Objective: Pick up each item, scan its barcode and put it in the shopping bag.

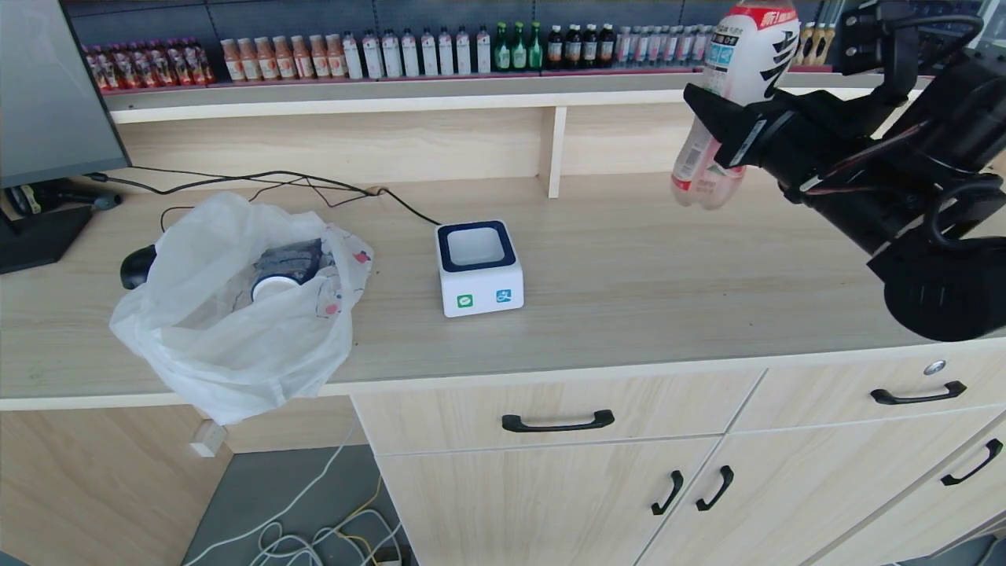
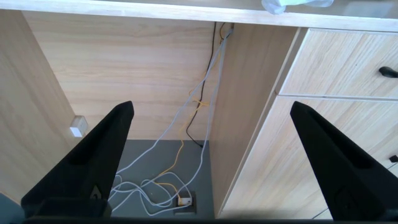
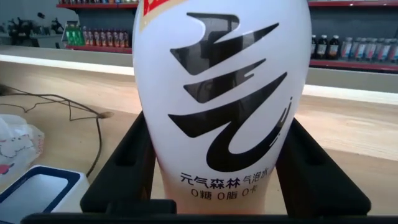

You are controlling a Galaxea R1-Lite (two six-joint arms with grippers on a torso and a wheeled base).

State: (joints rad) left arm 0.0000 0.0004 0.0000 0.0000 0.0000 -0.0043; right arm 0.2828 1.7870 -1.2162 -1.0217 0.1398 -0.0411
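One bottle (image 1: 737, 75), black-brushstroke label, perhaps pinkish drink, held in right gripper (image 1: 714, 132).

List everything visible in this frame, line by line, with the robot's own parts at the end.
bottle: one, white and pink with a red top, held above the counter's right side
scanner: one, white with a dark blue rim, mid-counter
shopping bag: one, translucent white, left counter edge, a dark item and a white-capped item inside
mouse: one, black, behind the bag
monitor: one, grey screen, far left
cables: several, black, on the counter behind the bag
shelf bottles: a long row, mixed colours, back shelf
counter: one, light wood
handles: five, black, on the cabinet fronts
right gripper: black, shut on the bottle
left gripper: black, open, below counter level
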